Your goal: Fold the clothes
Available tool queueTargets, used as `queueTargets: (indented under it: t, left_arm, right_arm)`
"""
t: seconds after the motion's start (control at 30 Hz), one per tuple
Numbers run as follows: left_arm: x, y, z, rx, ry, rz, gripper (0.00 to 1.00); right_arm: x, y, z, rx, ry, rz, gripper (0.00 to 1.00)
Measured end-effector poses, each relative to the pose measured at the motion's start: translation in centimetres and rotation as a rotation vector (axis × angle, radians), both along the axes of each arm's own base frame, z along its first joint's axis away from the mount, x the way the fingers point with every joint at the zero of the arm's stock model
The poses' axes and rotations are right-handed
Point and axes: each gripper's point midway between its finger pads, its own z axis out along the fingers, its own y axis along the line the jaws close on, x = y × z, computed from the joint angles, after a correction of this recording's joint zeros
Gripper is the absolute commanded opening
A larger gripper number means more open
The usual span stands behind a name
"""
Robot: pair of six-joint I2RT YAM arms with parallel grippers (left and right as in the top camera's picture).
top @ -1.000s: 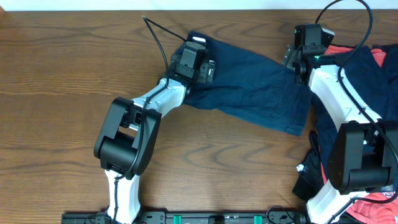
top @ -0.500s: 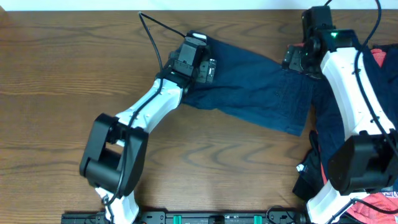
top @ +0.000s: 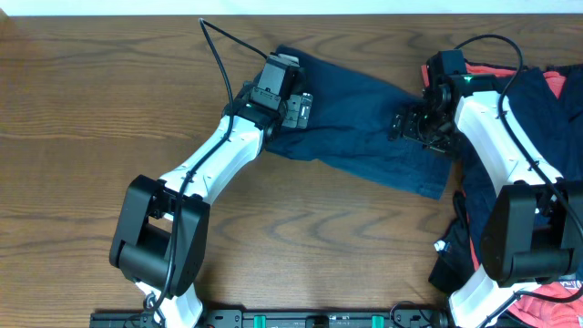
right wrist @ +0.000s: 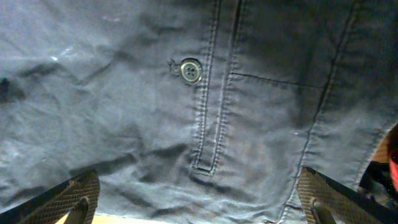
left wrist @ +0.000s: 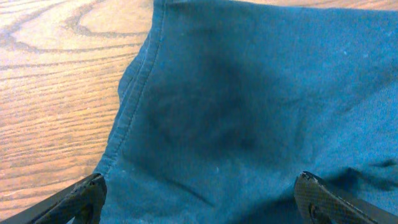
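Nearest the bases, on the right, a pile (top: pixel 557 114) of navy and coral clothes is heaped beside the right arm, none of it folded. Further out, one navy garment (top: pixel 364 132) is spread flat and slantwise on the tabletop (top: pixel 91 137), its right end reaching the pile.

At the garment's far left end the left gripper (top: pixel 303 105) is held spread wide over the cloth, with nothing grasped. Over the last second it has been raised and shifted slightly as the arm behind it swung. The right gripper (top: pixel 405 123) was out beyond the garment's far right corner a second ago. It has since been brought in over the garment's right part, likewise spread wide and empty. From this it is judged that a two-handed grasp for a first fold is being set up, and that no fold has been made.

The whole layout is given by the overhead view alone. In the left wrist view a stitched hem (left wrist: pixel 134 93) is shown lying on bare wood. In the right wrist view a button (right wrist: pixel 190 70) beside a stitched placket is revealed, which cannot be made out from above.
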Motion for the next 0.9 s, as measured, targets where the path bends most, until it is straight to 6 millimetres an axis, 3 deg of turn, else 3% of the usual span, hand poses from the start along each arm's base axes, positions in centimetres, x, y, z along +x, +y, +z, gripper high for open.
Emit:
queueTargets:
  t: [0.33, 0.57, 0.63, 0.77, 0.9]
  left_arm:
    - [-0.3, 0.2, -0.3, 0.008, 0.017, 0.000, 0.98]
    - [-0.2, 0.4, -0.4, -0.025, 0.032, -0.008, 0.98]
    - [0.2, 1.2, -0.4, -0.050, 0.041, 0.000, 0.98]
    - [1.3, 4.6, -0.4, -0.112, 0.060, 0.052, 0.98]
    - [2.0, 8.7, -0.7, -0.158, 0.088, 0.119, 0.98]
  right_arm:
    - [-0.9, -0.1, -0.1, 0.014, 0.040, 0.003, 0.99]
    - [-1.7, -2.4, 1.5, 0.031, 0.081, 0.007, 0.99]
    - [-1.4, -3.0, 3.2, 0.021, 0.074, 0.012, 0.99]
    - [-0.1, -3.0, 7.3, 0.003, 0.015, 0.040, 0.99]
    - [0.6, -1.7, 9.2, -0.012, -0.031, 0.084, 0.99]
